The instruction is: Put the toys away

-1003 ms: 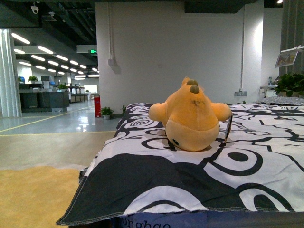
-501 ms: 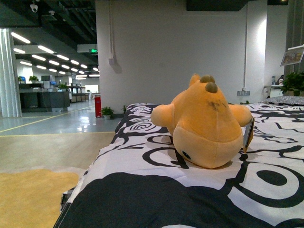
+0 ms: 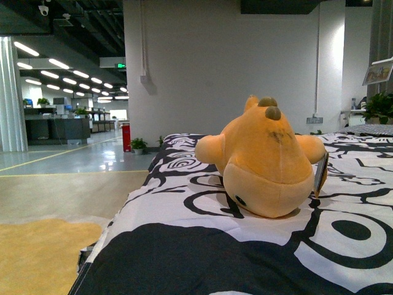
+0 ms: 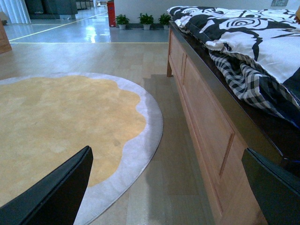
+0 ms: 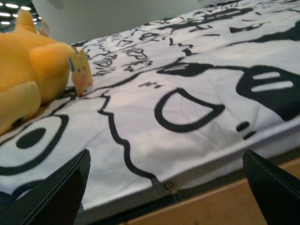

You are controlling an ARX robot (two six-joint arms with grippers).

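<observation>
Soft orange-yellow plush animal (image 3: pixel 264 163) lies on black-and-white bed cover (image 3: pixel 184 215), right of centre, front frame, long axis pointing away. Right claw (image 5: pixel 165 157) splayed, empty, likely nearer; left claw (image 4: pixel 166 152) splayed, beside bed.

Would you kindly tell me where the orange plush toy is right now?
In the front view, the orange plush toy lies right of centre on the black-and-white bedspread, with its hang tag on the picture's right.

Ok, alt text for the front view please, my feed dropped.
An orange-yellow plush toy lies on a black-and-white patterned bedspread, a tag hanging at its side. Behind it stands a white wall; a yellow rug and an open office hall lie to the left.
</observation>
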